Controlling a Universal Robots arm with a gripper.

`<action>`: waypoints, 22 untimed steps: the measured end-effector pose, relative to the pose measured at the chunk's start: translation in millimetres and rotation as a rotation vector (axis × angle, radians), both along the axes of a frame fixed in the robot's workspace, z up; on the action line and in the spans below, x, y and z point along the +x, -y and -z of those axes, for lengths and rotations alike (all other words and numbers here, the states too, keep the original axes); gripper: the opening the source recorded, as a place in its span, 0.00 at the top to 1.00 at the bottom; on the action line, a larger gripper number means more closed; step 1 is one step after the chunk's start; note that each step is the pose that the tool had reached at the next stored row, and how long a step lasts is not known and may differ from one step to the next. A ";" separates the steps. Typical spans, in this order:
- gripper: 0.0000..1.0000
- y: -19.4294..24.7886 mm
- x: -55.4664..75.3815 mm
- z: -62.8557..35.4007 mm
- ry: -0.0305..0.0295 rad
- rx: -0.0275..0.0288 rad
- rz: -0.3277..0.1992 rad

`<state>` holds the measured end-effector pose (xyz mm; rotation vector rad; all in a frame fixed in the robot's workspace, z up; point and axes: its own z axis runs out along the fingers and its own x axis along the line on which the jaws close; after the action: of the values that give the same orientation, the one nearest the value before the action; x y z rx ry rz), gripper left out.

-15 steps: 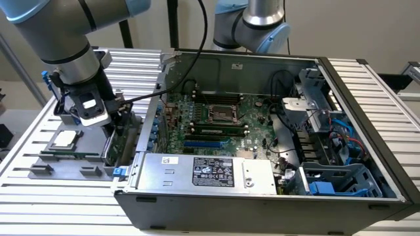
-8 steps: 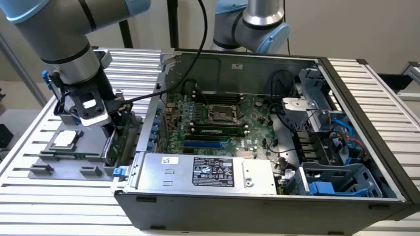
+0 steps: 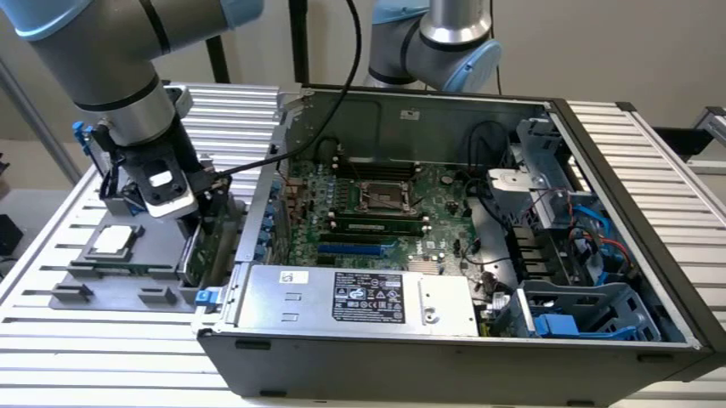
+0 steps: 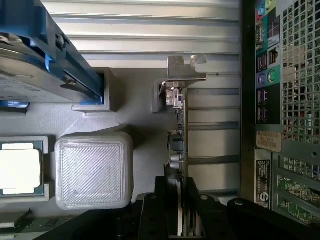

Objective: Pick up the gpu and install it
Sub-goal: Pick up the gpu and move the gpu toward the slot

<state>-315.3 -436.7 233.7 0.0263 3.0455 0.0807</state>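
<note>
On the exterior view's left, one gray tray [image 3: 108, 293] on the desk [image 3: 80, 357] carries one processor chip [image 3: 114, 240], one hard drive [image 4: 25, 75] and one gpu [image 3: 211, 248]. The gpu stands on edge and appears seated in its tray slot, just beside the one computer case [image 3: 454, 357]. The one tool [image 4: 182, 210] pinches the card's upper edge. Judged status: grasp made; installation on the motherboard [image 3: 375, 212] not yet done.
</note>
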 end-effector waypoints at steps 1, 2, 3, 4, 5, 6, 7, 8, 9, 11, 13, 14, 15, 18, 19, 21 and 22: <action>1.00 0.0 0.2 0.0 -0.0019 0.0000 -0.001; 1.00 0.0 0.4 0.0 -0.0035 -0.0001 -0.001; 1.00 0.0 0.3 0.0 -0.0041 -0.0001 -0.001; 1.00 0.0 0.3 0.0 -0.0045 -0.0002 -0.001; 1.00 0.1 0.3 0.0 -0.0047 -0.0003 -0.001; 1.00 0.0 0.3 -0.1 -0.0049 -0.0003 -0.001; 1.00 0.0 0.4 0.0 -0.0048 -0.0003 -0.001; 1.00 0.0 0.4 0.0 -0.0048 -0.0002 -0.001; 1.00 0.0 0.4 0.0 -0.0049 -0.0003 -0.001; 1.00 0.0 0.4 0.0 -0.0049 -0.0002 -0.001; 1.00 0.0 0.4 -0.1 -0.0049 -0.0003 -0.001; 1.00 0.0 0.4 0.0 -0.0048 -0.0003 -0.001; 1.00 0.0 0.4 0.0 -0.0049 -0.0003 -0.001; 1.00 0.0 0.4 0.0 -0.0048 -0.0002 -0.001; 1.00 0.0 0.4 -0.1 -0.0047 -0.0002 -0.001; 1.00 0.0 0.4 -0.9 -0.0048 -0.0001 -0.001; 1.00 0.0 0.4 -1.5 -0.0050 -0.0003 -0.001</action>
<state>-314.9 -436.7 235.3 0.0244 3.0506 0.0805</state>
